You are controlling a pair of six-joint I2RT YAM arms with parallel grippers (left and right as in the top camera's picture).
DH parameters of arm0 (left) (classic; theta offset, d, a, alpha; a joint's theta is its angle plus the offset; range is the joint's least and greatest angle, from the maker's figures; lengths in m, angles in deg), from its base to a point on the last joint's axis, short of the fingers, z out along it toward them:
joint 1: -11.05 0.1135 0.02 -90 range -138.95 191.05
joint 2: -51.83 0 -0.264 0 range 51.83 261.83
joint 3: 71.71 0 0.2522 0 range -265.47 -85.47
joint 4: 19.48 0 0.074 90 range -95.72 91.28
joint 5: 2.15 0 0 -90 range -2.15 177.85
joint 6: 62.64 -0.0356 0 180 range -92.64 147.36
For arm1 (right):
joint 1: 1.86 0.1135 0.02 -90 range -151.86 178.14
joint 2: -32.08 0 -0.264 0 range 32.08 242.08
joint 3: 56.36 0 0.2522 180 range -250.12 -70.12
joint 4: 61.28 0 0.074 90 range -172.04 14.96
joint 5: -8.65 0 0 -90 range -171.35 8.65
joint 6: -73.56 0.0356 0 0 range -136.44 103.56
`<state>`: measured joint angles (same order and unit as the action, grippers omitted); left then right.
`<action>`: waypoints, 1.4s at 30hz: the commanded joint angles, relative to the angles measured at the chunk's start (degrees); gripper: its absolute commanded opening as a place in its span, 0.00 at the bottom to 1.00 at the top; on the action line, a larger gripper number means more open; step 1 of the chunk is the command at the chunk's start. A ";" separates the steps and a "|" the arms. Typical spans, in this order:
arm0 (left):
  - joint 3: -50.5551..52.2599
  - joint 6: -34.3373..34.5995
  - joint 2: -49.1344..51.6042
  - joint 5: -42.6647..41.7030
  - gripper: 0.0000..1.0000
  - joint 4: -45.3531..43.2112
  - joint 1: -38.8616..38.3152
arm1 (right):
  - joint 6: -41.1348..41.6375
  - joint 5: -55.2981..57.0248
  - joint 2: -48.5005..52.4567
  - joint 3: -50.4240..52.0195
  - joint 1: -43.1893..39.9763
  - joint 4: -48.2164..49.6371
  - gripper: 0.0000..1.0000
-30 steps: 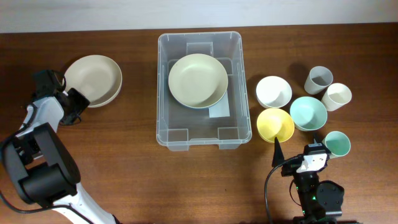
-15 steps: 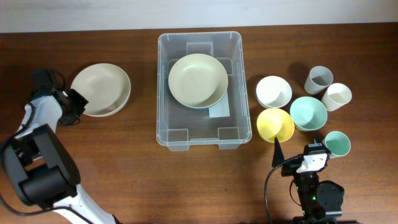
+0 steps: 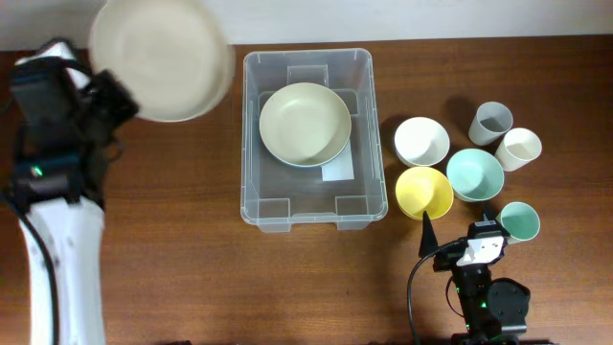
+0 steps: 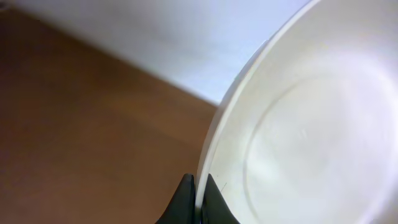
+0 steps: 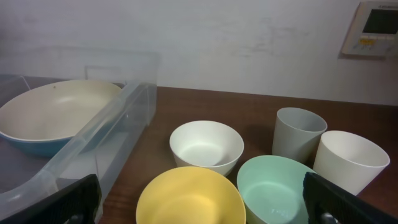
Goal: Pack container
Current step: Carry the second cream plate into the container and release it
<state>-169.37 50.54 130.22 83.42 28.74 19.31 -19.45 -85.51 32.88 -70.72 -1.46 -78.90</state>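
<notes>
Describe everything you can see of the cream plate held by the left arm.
The cream plate is round and shallow with a low raised rim, plain, matte, plastic-looking. It is held clear of the table, its hollow face up, at the far left, beside the container but apart from it. Only the left end effector touches it, shut on its rim.

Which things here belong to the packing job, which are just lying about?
In the job: container, pale green plate inside, cream plate held by left gripper.
Lying untouched, maybe next: white bowl, yellow bowl, mint bowl, grey cup, white cup, teal cup.
</notes>
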 commanded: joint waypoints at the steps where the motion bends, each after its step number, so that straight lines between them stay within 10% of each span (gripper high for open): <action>1: 0.15 -1.01 -0.28 -0.02 0.01 1.14 -6.69 | 0.07 0.07 -0.46 0.28 -0.04 -0.26 0.99; 16: 0.22 -0.92 17.31 9.42 0.01 0.37 -28.48 | 0.09 0.09 -0.44 0.28 -0.04 -0.26 0.99; 36: 0.22 1.62 27.47 14.78 0.01 -7.21 -30.01 | 0.07 0.09 -0.44 0.28 -0.04 -0.26 0.99; 39: 0.22 1.46 27.45 14.84 0.43 -7.26 -29.94 | 0.07 0.09 -0.44 0.28 -0.04 -0.26 0.99; 42: -0.09 0.31 27.32 14.88 0.49 -7.26 -29.83 | 0.07 0.09 -0.44 0.28 -0.04 -0.26 0.99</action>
<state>-169.26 51.57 157.39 97.56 21.81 -10.68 -19.47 -85.51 32.88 -70.72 -1.46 -78.90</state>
